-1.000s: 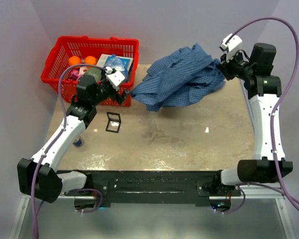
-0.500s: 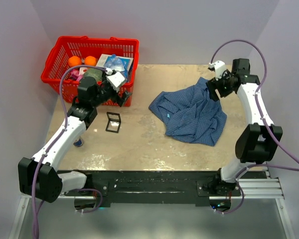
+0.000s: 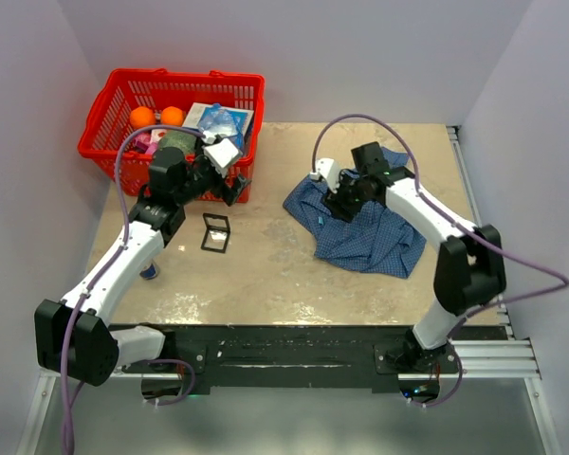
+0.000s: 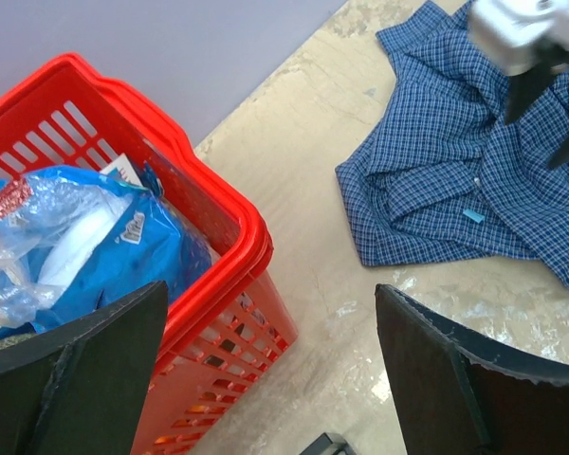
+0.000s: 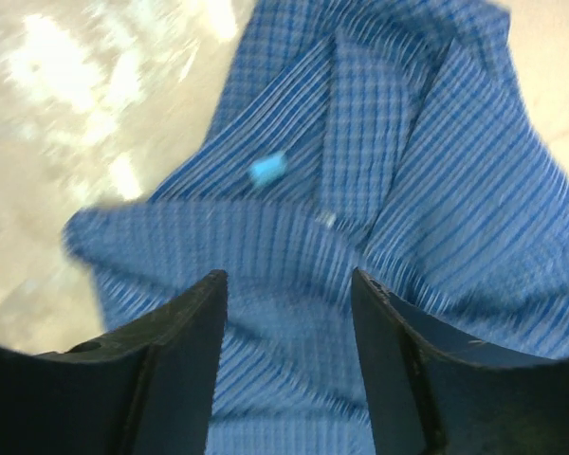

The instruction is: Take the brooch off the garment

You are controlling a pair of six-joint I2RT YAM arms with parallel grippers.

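The garment (image 3: 372,235) is a blue checked shirt lying crumpled on the right half of the table, also seen in the left wrist view (image 4: 455,180) and filling the right wrist view (image 5: 408,142). My right gripper (image 3: 341,202) hovers over its left part, open, with only cloth showing below its jaws (image 5: 286,275). A small light blue tag (image 5: 267,169) and a white button sit on the cloth ahead of it. The brooch is hidden. My left gripper (image 3: 237,185) stands open and empty (image 4: 270,289) beside the red basket.
A red basket (image 3: 171,81) with oranges and a blue plastic packet stands at the back left, its rim (image 4: 218,190) close to the left fingers. A small black-framed square (image 3: 215,233) lies on the table in front of the basket. A small blue object (image 3: 149,272) sits under the left arm.
The right arm swung from the back right corner toward the table's middle. The shirt went from bunched at the back to lying lower on the right, and the right gripper let go. The left arm stayed still.
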